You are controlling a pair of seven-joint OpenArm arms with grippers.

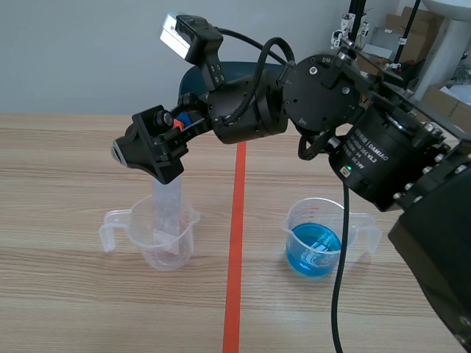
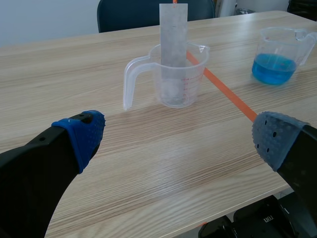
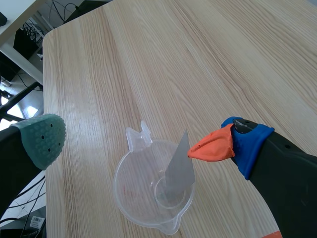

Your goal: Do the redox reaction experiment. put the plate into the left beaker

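1. Right gripper (image 3: 126,144): released, two fingers spread wide, clamping nothing; one grey-green pad (image 3: 40,138) on one side, one orange-tipped blue pad (image 3: 218,146) on the other.
2. Directly under it, one plate (image 3: 179,166): grey, thin, standing slightly tilted in the left beaker (image 3: 130,198); lower end on the beaker's floor, upper end above the rim, close to the orange-tipped pad; cannot tell whether touching it.
3. Left gripper (image 2: 178,139): likewise released, two fingers wide apart, holding nothing; low over the near edge of the table (image 2: 59,74).
4. Ahead of the left gripper, between its fingers' lines: the same clear left beaker with the plate in it.
5. Farther ahead, off beyond its right finger: one right beaker (image 2: 280,52), holding blue liquid (image 2: 273,68); well apart from the right gripper.
6. Count: two beakers, one plate, two grippers.
7. Between the beakers: one orange-red tape line (image 1: 235,243).
8. Beyond the table's far edge: one dark chair (image 2: 143,12).
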